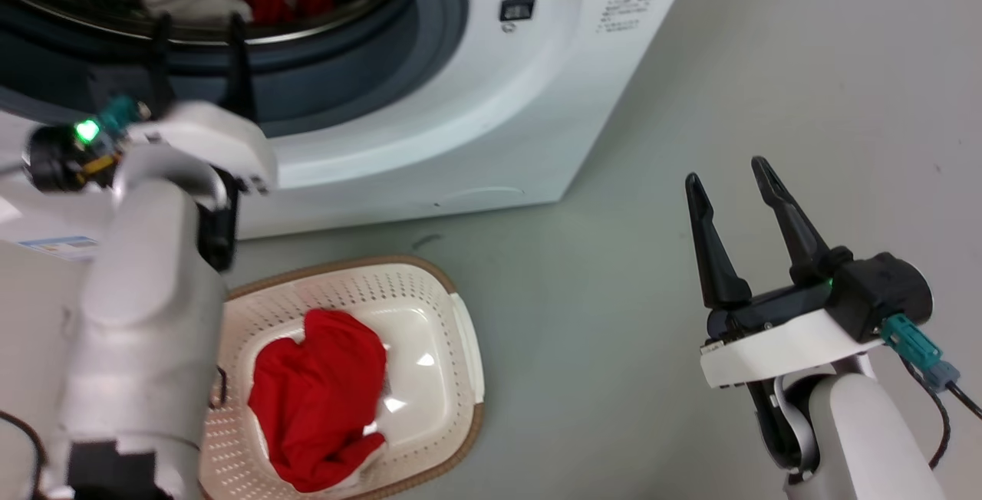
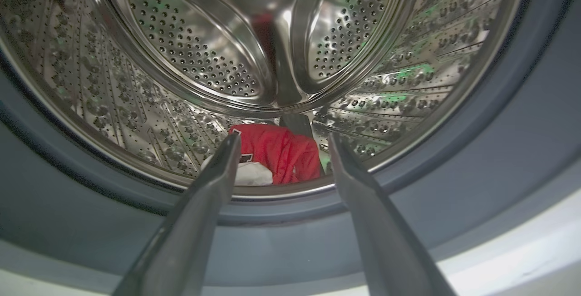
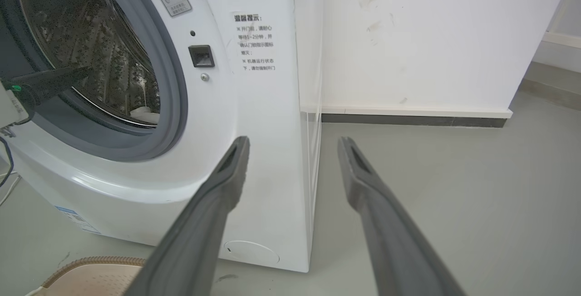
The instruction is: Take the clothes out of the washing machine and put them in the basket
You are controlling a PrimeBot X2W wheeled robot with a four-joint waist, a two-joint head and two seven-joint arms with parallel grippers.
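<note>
Your left hand [image 2: 283, 140] stood wide and empty at the mouth of the washer [image 1: 491, 124], fingers aimed into the drum [image 2: 136, 96]. Just beyond the tips, low in the drum, lay a red garment [image 2: 283, 153] with a white cloth [image 2: 254, 174] against its near side. Below and behind that hand sat the basket [image 1: 441, 277], with one red piece [image 1: 314, 400] in it. Your right hand [image 1: 726, 170] was also wide and empty, well off to the side above the floor.

The reach looked the risky part. The fingers had to pass over the grey ring [image 2: 499, 160], and coming in low could scrape it or jam on the steel lip. Closing short would likely catch only the white cloth. A loose pinch could let fabric drag on the ring and fall outside the basket.

The ring hid the drum's near bottom, so you could not tell how much was left. Your left forearm [image 1: 146, 316] covered one side of the basket in the head view.
</note>
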